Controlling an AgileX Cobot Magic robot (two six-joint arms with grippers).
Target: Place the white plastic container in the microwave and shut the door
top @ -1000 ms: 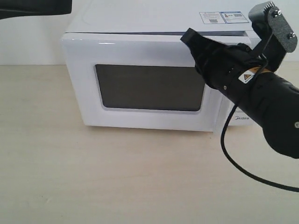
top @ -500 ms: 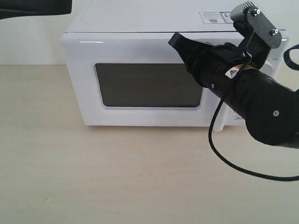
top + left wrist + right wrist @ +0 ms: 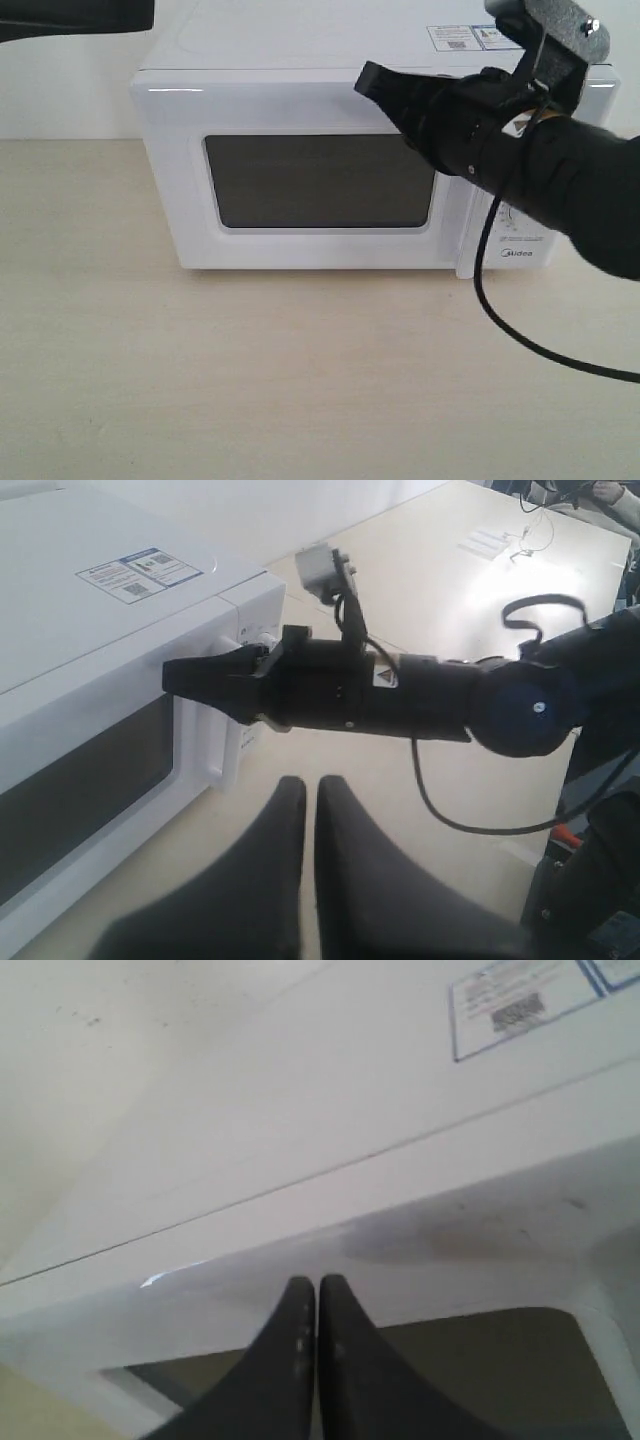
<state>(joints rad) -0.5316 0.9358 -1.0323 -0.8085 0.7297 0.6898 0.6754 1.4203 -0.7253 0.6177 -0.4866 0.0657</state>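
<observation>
right gripper (image 3: 363,79) (image 3: 317,1287) (image 3: 170,675), fingers pressed together with nothing between them, tips at the upper band of the door (image 3: 300,112) just above the dark window (image 3: 320,182), towards the handle side; actual contact not discernible; behind the tips, black right arm (image 3: 560,185) slanting in from the right across the control panel, wrist camera bracket (image 3: 555,22) above it, black cable (image 3: 500,320) looping down over the table (image 3: 200,380); left gripper (image 3: 306,790), fingers likewise closed to a thin slit and empty, held in the air apart from the microwave (image 3: 300,40), pointing towards the right arm; seen in the exterior view only as a dark shape (image 3: 70,15) in the upper left corner; door shut flush with the white case, vertical handle (image 3: 464,240) beside the panel; label stickers (image 3: 478,38) (image 3: 138,573) on the top of the case; white plastic container not discernible in any view, nothing visible through the window mesh; microwave upright on the pale wooden table, facing the exterior camera
</observation>
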